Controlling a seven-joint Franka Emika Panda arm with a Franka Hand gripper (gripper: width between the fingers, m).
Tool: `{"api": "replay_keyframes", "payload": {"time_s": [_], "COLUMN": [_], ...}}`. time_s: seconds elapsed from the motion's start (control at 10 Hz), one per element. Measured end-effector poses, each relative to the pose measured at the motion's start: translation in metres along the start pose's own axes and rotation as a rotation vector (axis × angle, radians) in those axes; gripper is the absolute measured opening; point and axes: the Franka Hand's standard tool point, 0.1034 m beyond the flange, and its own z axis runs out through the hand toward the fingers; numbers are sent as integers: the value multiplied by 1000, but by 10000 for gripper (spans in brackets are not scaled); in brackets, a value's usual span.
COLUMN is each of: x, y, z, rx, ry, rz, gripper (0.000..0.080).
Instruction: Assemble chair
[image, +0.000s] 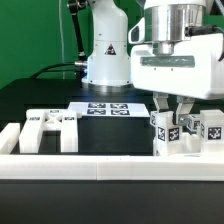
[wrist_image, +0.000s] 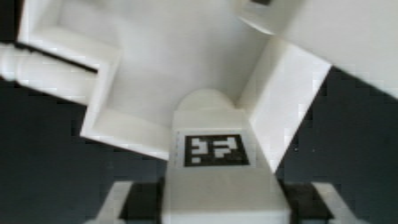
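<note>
Beside the white front rail (image: 100, 162), the tool (image: 172, 120) is clenched on a white blocky tagged plastic chair leg (wrist_image: 215, 140) at the exterior view's right, with other tagged pieces (image: 207, 128) adjoining; a white slotted chair panel (image: 48, 130) lies apart, leftward. Assembly seemingly early, most joining left.

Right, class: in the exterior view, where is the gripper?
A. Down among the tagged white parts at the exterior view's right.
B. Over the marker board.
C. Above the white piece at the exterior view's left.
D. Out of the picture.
A: the gripper reaches down among the tagged white parts at the exterior view's right, and the wrist view shows one tagged part between its fingers.
</note>
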Motion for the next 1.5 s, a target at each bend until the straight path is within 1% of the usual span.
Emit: {"api": "replay_keyframes", "payload": {"time_s": [0.2,0.3,0.4,0.5,0.7,0.9,1.0,1.2,1.3,1.4,1.5], "x": [-3,-3,-3,-4,-3,-1,0,0,1,1,0], "y": [-1,-1,1,1,3,7,10,10,9,6,5], "z": [-1,-1,-1,-1,-1,0,1,0,-1,-9,-16], "rx": [2,-2,-15,-16,-26,-34,-46,-45,-43,-33,-25], "ry": [0,2,2,2,5,8,9,9,6,1,-5], "rz": [158,217,302,357,477,541,587,575,526,450,395], "gripper": [291,291,291,291,291,292,292,292,395,565,565]}}
